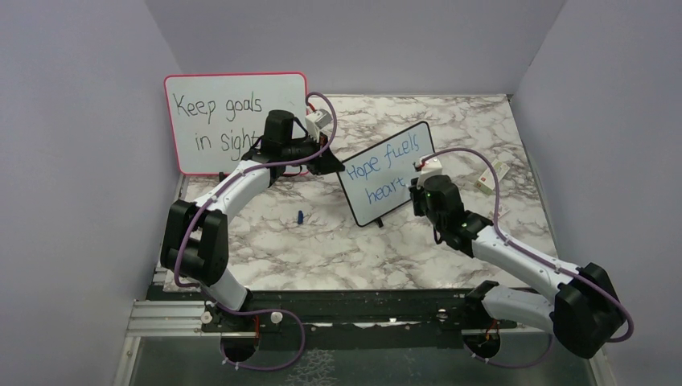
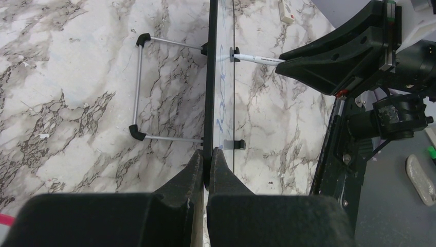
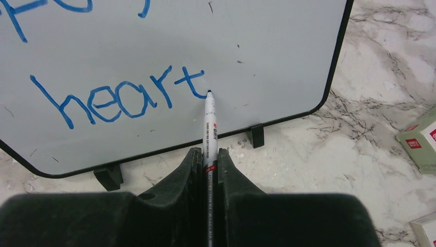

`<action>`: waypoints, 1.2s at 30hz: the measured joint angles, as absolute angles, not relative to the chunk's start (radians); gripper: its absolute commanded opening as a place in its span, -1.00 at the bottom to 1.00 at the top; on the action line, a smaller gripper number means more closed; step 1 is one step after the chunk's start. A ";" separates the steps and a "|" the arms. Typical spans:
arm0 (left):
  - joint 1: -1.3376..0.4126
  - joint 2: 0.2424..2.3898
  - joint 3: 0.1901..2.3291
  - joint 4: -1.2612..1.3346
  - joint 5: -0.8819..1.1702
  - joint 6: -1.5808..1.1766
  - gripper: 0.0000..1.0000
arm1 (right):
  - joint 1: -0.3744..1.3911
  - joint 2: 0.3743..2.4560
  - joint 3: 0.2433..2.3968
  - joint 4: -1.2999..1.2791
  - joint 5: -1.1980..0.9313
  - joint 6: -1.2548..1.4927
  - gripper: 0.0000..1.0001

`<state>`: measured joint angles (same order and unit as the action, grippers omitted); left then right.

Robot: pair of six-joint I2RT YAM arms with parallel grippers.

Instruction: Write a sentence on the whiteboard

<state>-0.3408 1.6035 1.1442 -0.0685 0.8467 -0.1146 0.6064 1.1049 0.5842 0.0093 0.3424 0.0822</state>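
The small black-framed whiteboard [image 1: 386,173] stands tilted on the marble table, mid-right. Blue handwriting [image 1: 380,169] on it reads "Hope fuels" above "heart" [image 3: 121,98]. My left gripper [image 2: 207,157] is shut on the board's edge [image 2: 211,77], seen edge-on in the left wrist view. My right gripper [image 3: 208,154] is shut on a white marker [image 3: 210,123]. The marker's blue tip touches the board surface [image 3: 267,46] just right of the final "t". The marker also shows in the left wrist view [image 2: 259,58].
A larger pink-framed board [image 1: 233,121] with black writing "Keep goals in sight" leans at the back left. A blue marker cap [image 1: 299,217] lies on the table. Small white boxes [image 1: 492,175] sit at the right, also in the right wrist view [image 3: 419,139].
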 measured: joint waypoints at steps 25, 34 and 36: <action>-0.341 1.604 1.145 -0.070 0.845 -0.115 -1.00 | 0.562 1.061 0.584 0.081 0.334 0.075 -0.99; -0.341 1.604 1.145 -0.070 0.846 -0.114 -1.00 | 0.554 1.088 0.584 0.088 0.322 0.073 -0.99; -0.341 1.604 1.145 -0.071 0.846 -0.114 -1.00 | 0.550 1.092 0.584 0.089 0.320 0.073 -0.99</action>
<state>-0.3408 1.6039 1.1450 -0.0708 0.8455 -0.1143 0.5495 1.0924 0.5842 0.0891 0.3199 0.0731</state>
